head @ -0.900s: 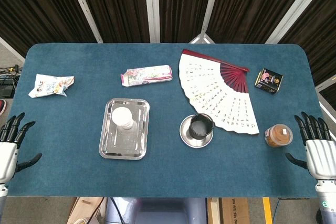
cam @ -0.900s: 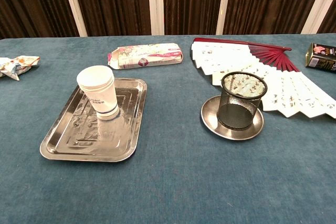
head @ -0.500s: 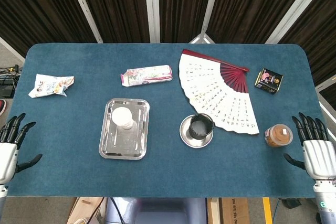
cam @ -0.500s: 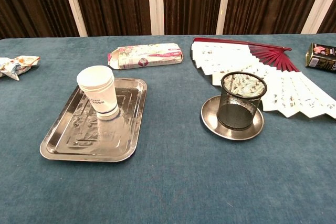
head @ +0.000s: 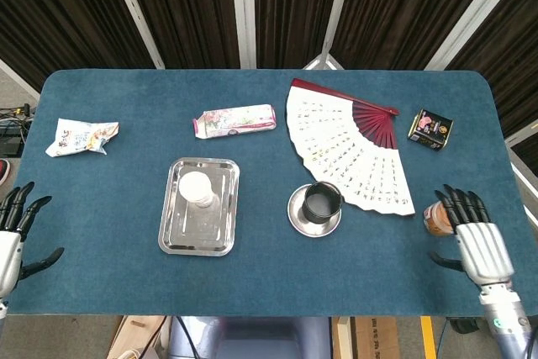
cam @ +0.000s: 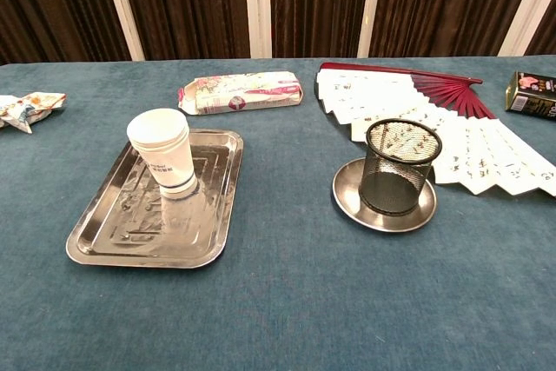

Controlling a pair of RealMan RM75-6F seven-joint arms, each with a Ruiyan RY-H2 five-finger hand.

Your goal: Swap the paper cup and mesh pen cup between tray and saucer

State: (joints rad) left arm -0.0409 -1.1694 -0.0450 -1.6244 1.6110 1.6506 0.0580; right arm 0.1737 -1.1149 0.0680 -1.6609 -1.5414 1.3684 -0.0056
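paper cup (cam: 162,153) on tray (cam: 104,228) | blue table (head: 109,271) | dark curtains (head: 185,6)

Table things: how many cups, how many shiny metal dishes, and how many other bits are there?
Cups: 2, paper cup, mesh pen cup
Metal dishes: 2, tray, saucer
Others: 5, fan, tissue pack, snack bag, tin, brown jar
Total: 9
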